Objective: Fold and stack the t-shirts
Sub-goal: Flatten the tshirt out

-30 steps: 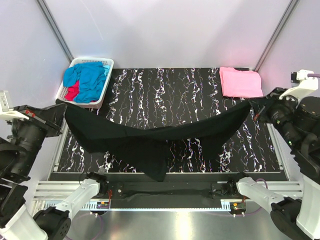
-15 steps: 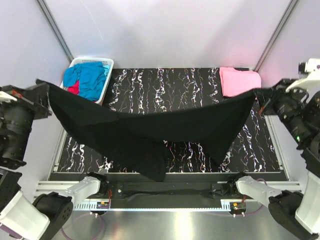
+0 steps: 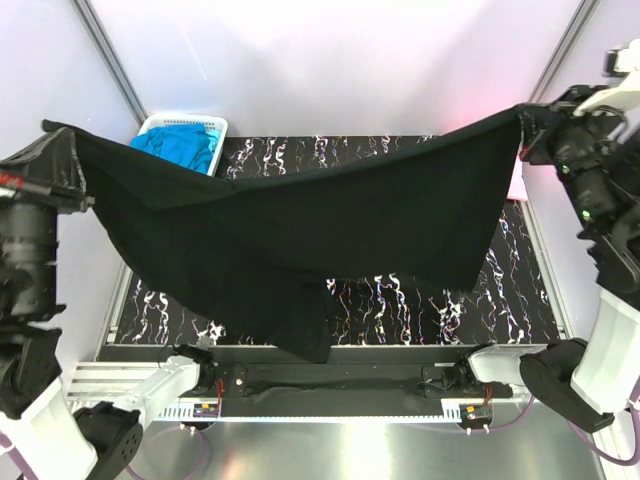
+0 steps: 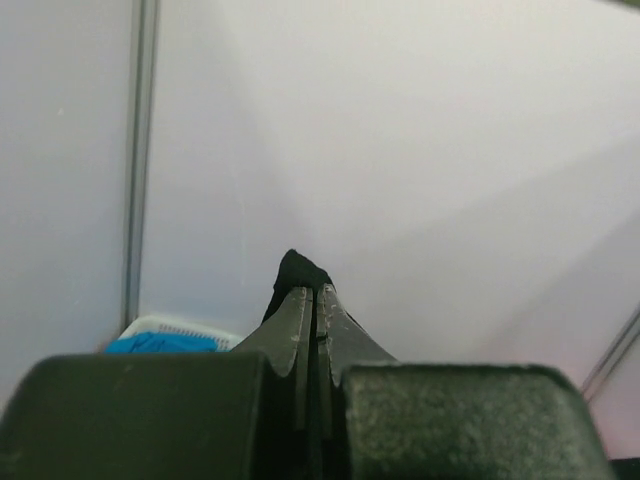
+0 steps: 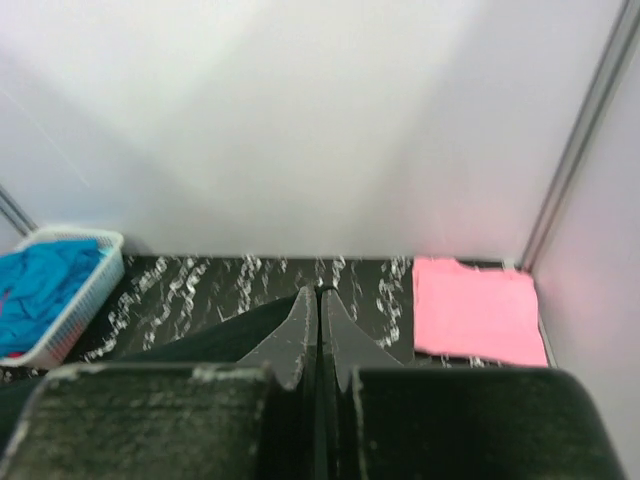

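The large black t-shirt (image 3: 300, 240) hangs stretched in the air across the whole table, its lower hem drooping to the front edge. My left gripper (image 3: 52, 135) is shut on the shirt's left corner, high at the far left; a tuft of black cloth (image 4: 295, 268) pokes past its tips (image 4: 314, 292). Raised at the far right, my right gripper (image 3: 525, 118) is shut on the other corner, with black cloth (image 5: 220, 335) trailing left of its tips (image 5: 320, 292). A folded pink t-shirt (image 5: 475, 310) lies at the back right. A bright blue t-shirt (image 3: 185, 145) fills the basket.
The white slotted basket (image 3: 190, 122) stands at the table's back left corner. The black marbled tabletop (image 3: 420, 300) shows below the hanging cloth. Pale walls with metal posts (image 3: 105, 55) close in the sides and back.
Both arms have lifted and drawn the black t-shirt up and back, from sagging low over the table to spread high. It now hides most of the pink shirt and part of the basket.
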